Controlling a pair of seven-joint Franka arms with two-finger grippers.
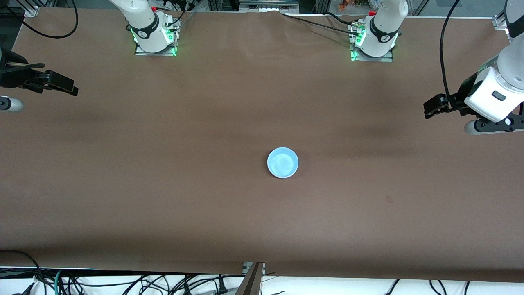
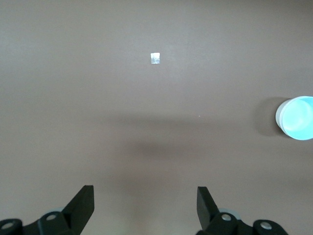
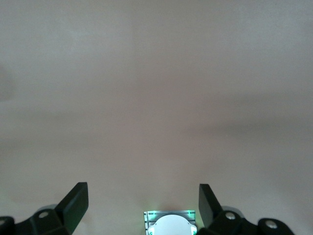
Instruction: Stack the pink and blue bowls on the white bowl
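Observation:
The light blue bowl (image 1: 283, 162) stands upright near the middle of the brown table. It also shows in the left wrist view (image 2: 299, 117), where a pale whitish edge (image 2: 278, 114) peeks out under its rim. I cannot tell whether that edge is the white bowl. No pink bowl is visible. My left gripper (image 1: 430, 108) is open and empty, up over the left arm's end of the table (image 2: 145, 188). My right gripper (image 1: 68, 85) is open and empty, up over the right arm's end (image 3: 143, 186).
Both arm bases (image 1: 154, 39) (image 1: 374, 43) stand along the table's edge farthest from the front camera. The right arm's base shows in the right wrist view (image 3: 168, 223). A small silvery square mark (image 2: 155, 58) lies on the table. Cables hang below the near edge.

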